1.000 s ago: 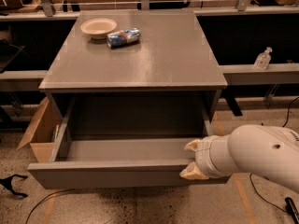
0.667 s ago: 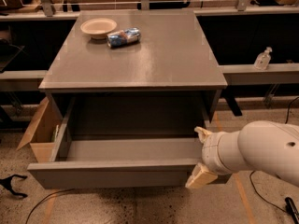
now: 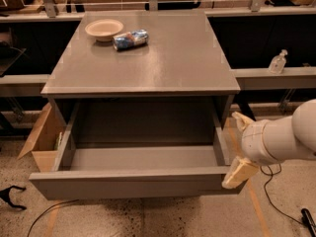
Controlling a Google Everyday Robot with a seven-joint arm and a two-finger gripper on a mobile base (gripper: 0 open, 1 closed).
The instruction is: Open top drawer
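The top drawer [image 3: 133,181] of the grey cabinet [image 3: 148,58] is pulled far out toward me, its deep grey box interior empty and its flat front panel low in the view. My gripper [image 3: 238,144] is at the drawer's right front corner, just outside its right wall. Its two cream fingers [image 3: 239,172] stand apart, one above near the cabinet's side and one below against the front panel's right end. It holds nothing.
A cream bowl [image 3: 103,28] and a blue crumpled can [image 3: 130,39] lie on the cabinet top at the back left. An open cardboard box [image 3: 42,137] stands left of the cabinet. A clear bottle [image 3: 277,63] is on a shelf at right. Cables lie on the floor.
My gripper has moved right, off the drawer's front panel to its right corner, and its fingers have spread. The drawer stays pulled out.
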